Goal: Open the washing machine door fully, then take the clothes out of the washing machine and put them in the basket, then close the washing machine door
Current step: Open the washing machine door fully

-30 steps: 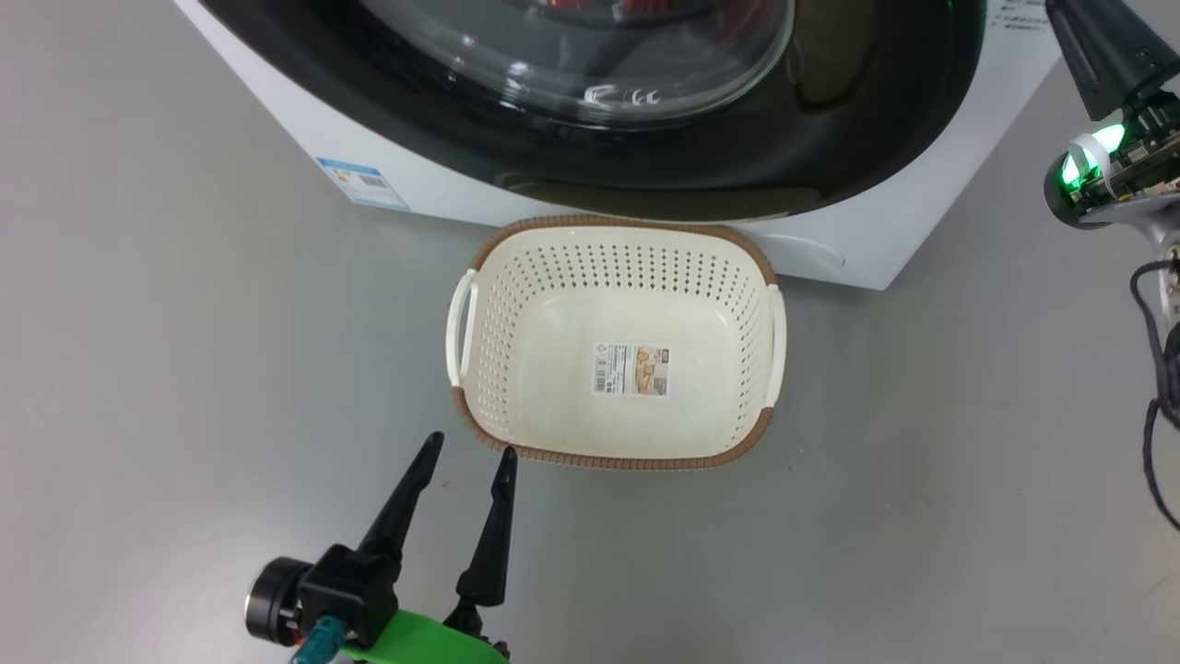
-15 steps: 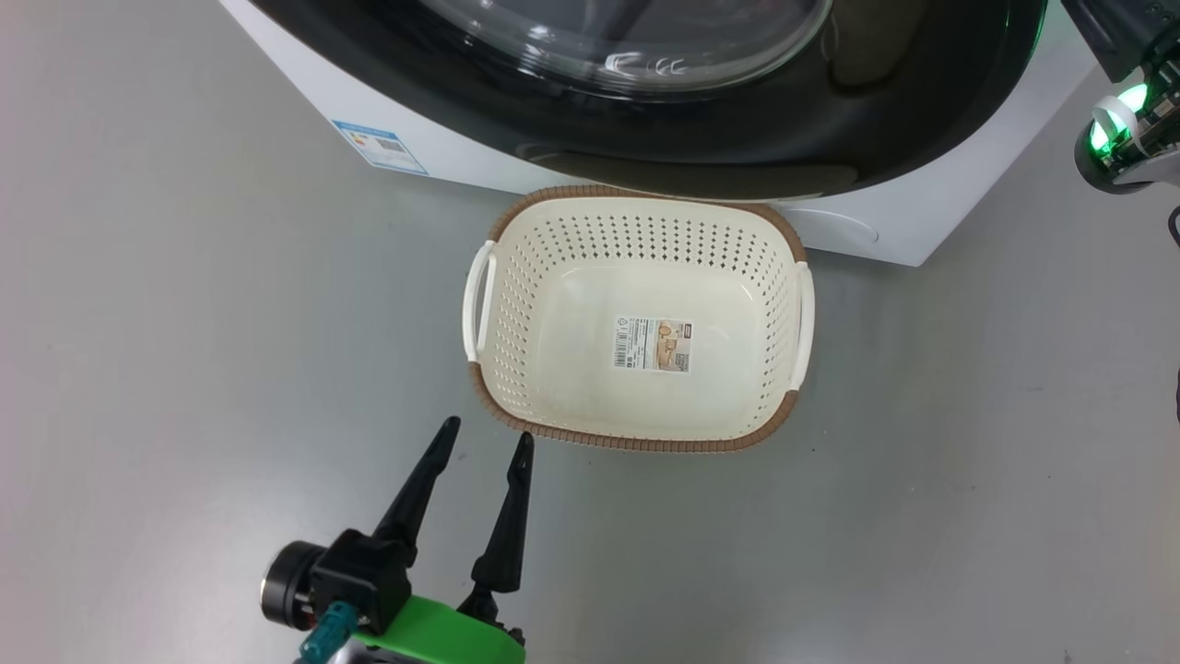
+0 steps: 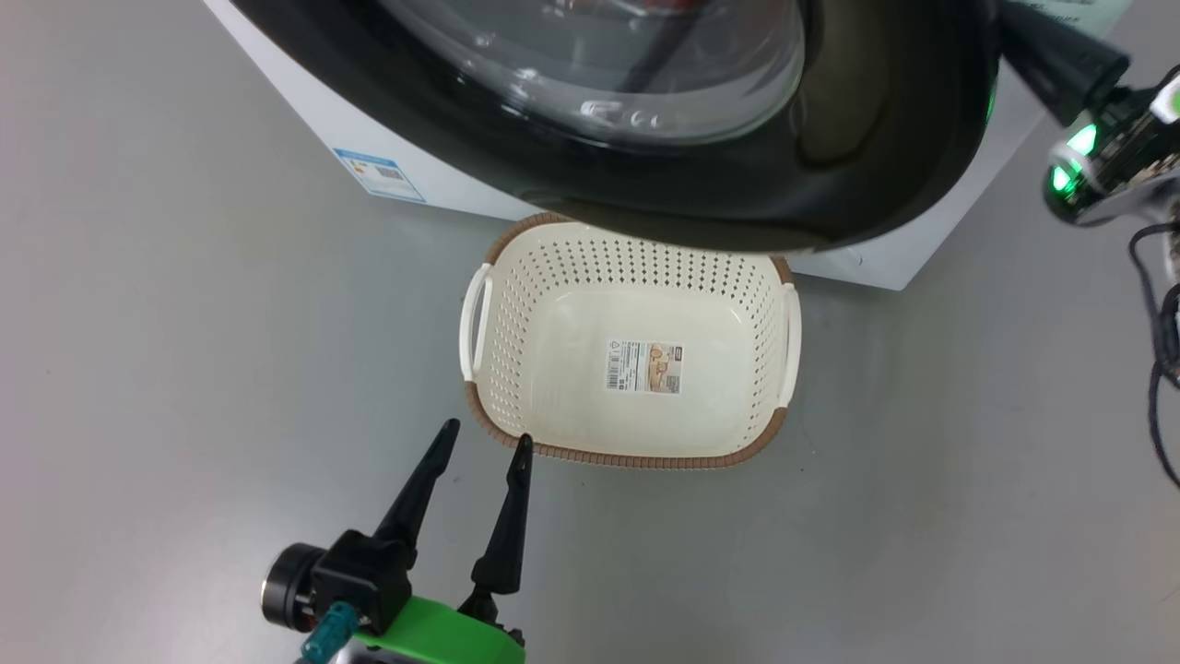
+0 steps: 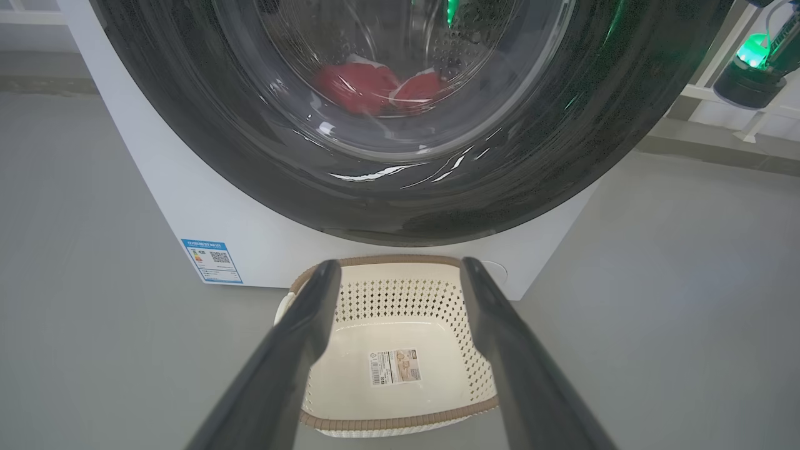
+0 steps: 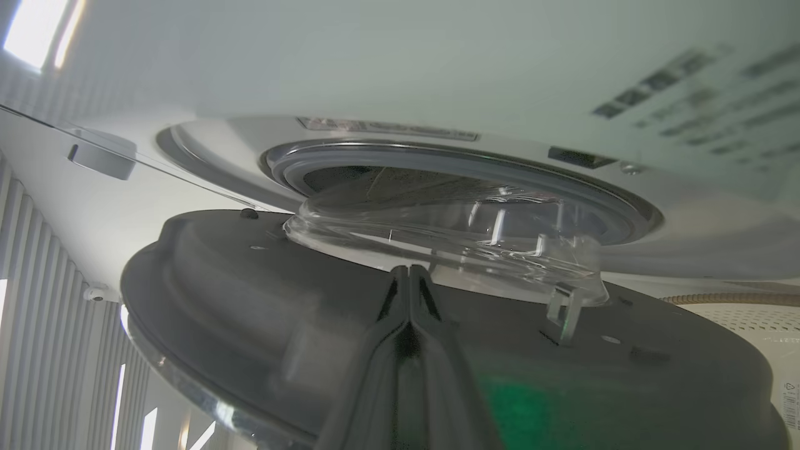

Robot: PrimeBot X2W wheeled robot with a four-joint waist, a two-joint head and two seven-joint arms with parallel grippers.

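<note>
Looking down, my left gripper (image 3: 489,433) hovers spread open just beside the basket (image 3: 636,458), which the door (image 3: 876,148) overhangs; along my left wrist, the clothes (image 4: 356,84) lie in the washing machine (image 4: 187,194) behind glass; along my right wrist, my right gripper (image 5: 409,275), pinched shut, seems pressed on the door's inner side, so I should push steadily outward, though I cannot make out the hinge.

Far rim of the basket (image 3: 627,458) behind the door (image 3: 645,198), door top beyond the edge, printed text (image 5: 694,94) blurry.

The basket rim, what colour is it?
Brown, with a woven look, on the cream basket; clearest in the head view.
</note>
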